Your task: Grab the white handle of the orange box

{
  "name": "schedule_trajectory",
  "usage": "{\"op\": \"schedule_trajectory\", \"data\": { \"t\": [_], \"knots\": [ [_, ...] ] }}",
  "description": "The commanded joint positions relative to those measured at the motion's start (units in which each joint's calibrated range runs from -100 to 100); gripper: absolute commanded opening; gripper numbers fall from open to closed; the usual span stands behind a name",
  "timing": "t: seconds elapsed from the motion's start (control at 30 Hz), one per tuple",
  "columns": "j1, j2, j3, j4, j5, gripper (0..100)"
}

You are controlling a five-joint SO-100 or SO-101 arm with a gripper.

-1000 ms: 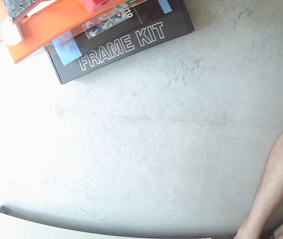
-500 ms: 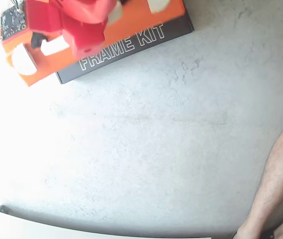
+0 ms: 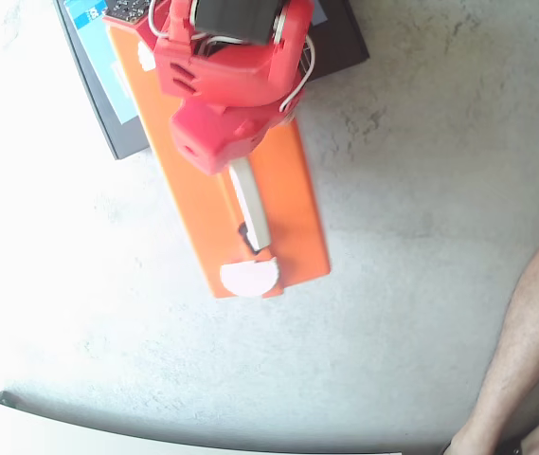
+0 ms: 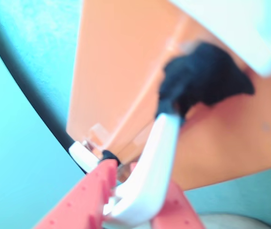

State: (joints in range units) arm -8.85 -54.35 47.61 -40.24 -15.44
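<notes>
The orange box lies flat and slanted on the grey surface. The white handle runs along its face, with a small black piece at its lower end. A white rounded fitting sits at the box's lower edge. My red gripper hangs over the handle's upper end, and the arm hides the jaws there. In the wrist view the two red jaws of the gripper press on either side of the white handle, over the orange box. A blurred black blob sits at the handle's far end.
A black box with a blue label lies under the orange box's upper end. A person's bare leg stands at the right edge. The surface's dark edge curves along the bottom. Open grey surface lies right of and below the box.
</notes>
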Motion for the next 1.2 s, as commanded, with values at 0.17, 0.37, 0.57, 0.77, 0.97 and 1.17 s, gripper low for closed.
{"op": "schedule_trajectory", "data": {
  "t": [0.17, 0.37, 0.57, 0.77, 0.97, 1.17],
  "knots": [
    [2.69, 3.36, 17.56, 0.22, -0.25, 1],
    [4.24, 3.36, 27.13, 0.14, -2.24, 1],
    [4.40, 2.43, 40.16, 0.14, -3.18, 1],
    [4.40, -1.19, 50.70, 1.32, -3.86, 1],
    [4.09, -9.55, 50.61, 14.18, -3.96, 1],
    [3.62, -27.60, 51.59, 40.07, -3.75, 1]
  ]
}}
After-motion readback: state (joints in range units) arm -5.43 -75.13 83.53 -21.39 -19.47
